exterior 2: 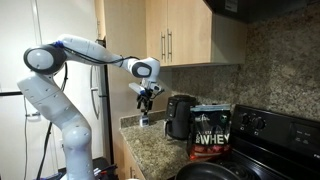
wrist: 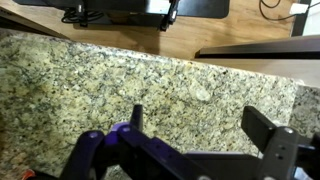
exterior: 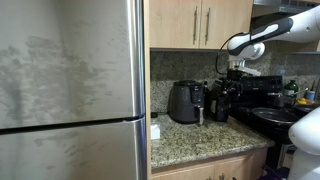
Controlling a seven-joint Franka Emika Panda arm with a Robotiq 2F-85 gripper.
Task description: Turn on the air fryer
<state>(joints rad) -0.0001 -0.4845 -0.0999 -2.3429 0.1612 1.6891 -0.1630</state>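
The air fryer (exterior: 184, 102) is a squat, rounded dark appliance standing on the granite counter against the backsplash. It also shows in an exterior view (exterior 2: 180, 115). My gripper (exterior 2: 147, 95) hangs in the air above the counter, apart from the air fryer and a little higher than its top. It shows in an exterior view (exterior: 236, 68) too. In the wrist view the gripper (wrist: 200, 125) is open and empty, with only speckled granite between its fingers. The air fryer is out of the wrist view.
A black bag marked WHEY (exterior 2: 210, 132) sits near the black stove (exterior 2: 265, 140). A steel fridge (exterior: 70, 90) borders the counter (exterior: 200, 140). Wooden cabinets (exterior 2: 175, 35) hang overhead.
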